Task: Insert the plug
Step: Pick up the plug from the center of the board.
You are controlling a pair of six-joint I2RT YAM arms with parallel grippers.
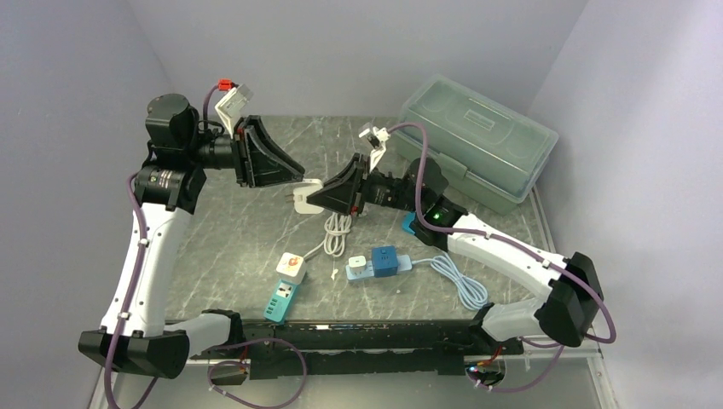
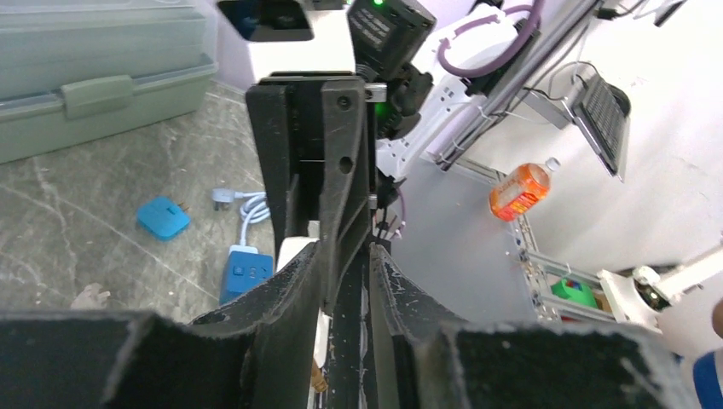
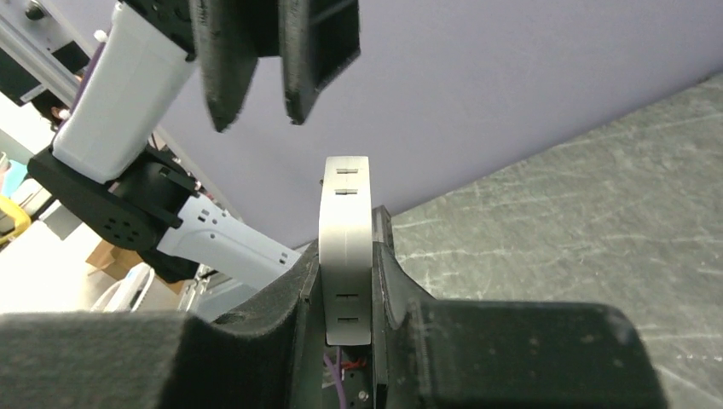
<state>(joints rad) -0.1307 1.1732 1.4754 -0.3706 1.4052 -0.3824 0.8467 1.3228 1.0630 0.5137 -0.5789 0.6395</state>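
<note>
White plug (image 3: 345,213) stands edge-on, clamped between the right jaws (image 1: 317,198), which are closed on its flat sides and hold it above the middle of the tabletop (image 1: 222,230). The left jaws (image 3: 260,115) hover just left of it, parted by a narrow gap, gripping nothing and not touching it. One bundled white cable (image 1: 337,232) lies on the tabletop. On the tabletop lie one white cube (image 1: 292,267), one teal power strip (image 1: 280,301), one blue cube (image 1: 385,260) touching one pale blue block (image 1: 358,269), one small blue adapter (image 2: 162,217) and one pale blue cable (image 1: 460,285). One lidded box (image 1: 477,145) sits far right
</note>
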